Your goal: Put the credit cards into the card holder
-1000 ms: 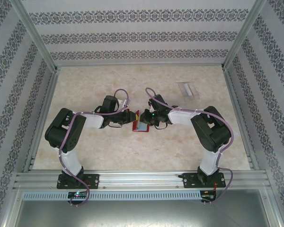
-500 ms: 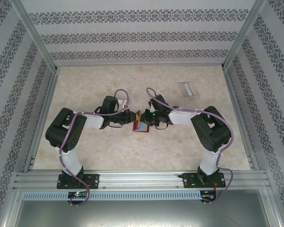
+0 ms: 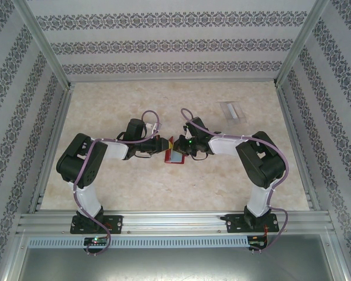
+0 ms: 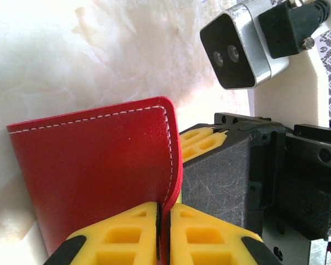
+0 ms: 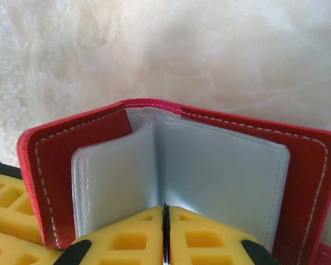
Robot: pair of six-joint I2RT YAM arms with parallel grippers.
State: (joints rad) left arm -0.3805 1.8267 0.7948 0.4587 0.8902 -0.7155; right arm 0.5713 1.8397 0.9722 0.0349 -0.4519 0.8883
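Observation:
The card holder [image 3: 174, 156], a small red wallet, stands half open at the table's middle between both grippers. In the left wrist view its red cover [image 4: 94, 165] rises in front of me, and my left gripper [image 4: 163, 207] is shut on the cover's stitched edge. The right wrist view looks into the bluish-grey pockets [image 5: 220, 165], where my right gripper [image 5: 166, 208] is shut on a thin pale inner leaf seen edge-on. In the top view the left gripper [image 3: 165, 147] and right gripper [image 3: 181, 148] nearly touch. The credit cards [image 3: 234, 110], pale and translucent, lie at the back right.
The right gripper's black body [image 4: 231, 182] and its wrist camera [image 4: 237, 49] sit just beyond the wallet, close to my left fingers. Metal frame rails [image 3: 164, 221] run along the near edge, and patterned walls [image 3: 164, 44] enclose the marble-look table [image 3: 134, 193].
The right gripper's jaws have closed a little further. Both arms and the card holder stay where they were.

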